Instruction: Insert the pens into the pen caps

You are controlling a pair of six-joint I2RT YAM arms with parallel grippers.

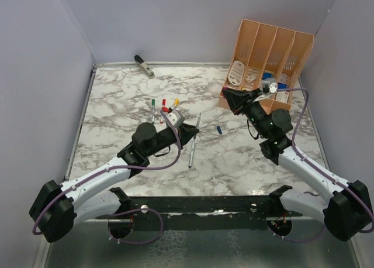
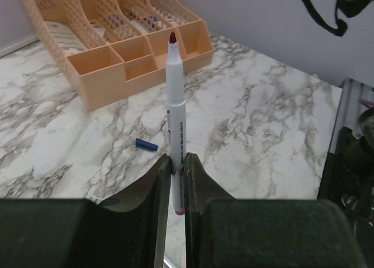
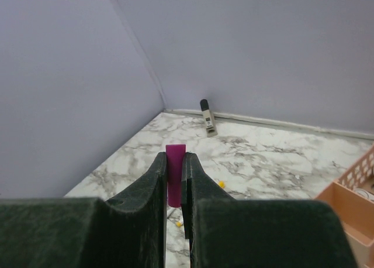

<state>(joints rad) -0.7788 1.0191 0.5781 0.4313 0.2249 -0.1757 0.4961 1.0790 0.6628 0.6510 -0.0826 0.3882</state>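
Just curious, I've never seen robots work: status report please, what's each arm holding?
Left gripper shut on pen, tip pointing out. Right gripper shut on purple cap. Not yet joined; nothing seen in midair between them.

No text, brand or number is legible anywhere. The pen seen upright in the left wrist view carries a line of small dark print running along its white barrel, with a short reddish mark lower down, but the letters are too fine and blurred to make out. In the top view, a white oval item lying in the orange desk organiser shows faint markings, too small to tell.
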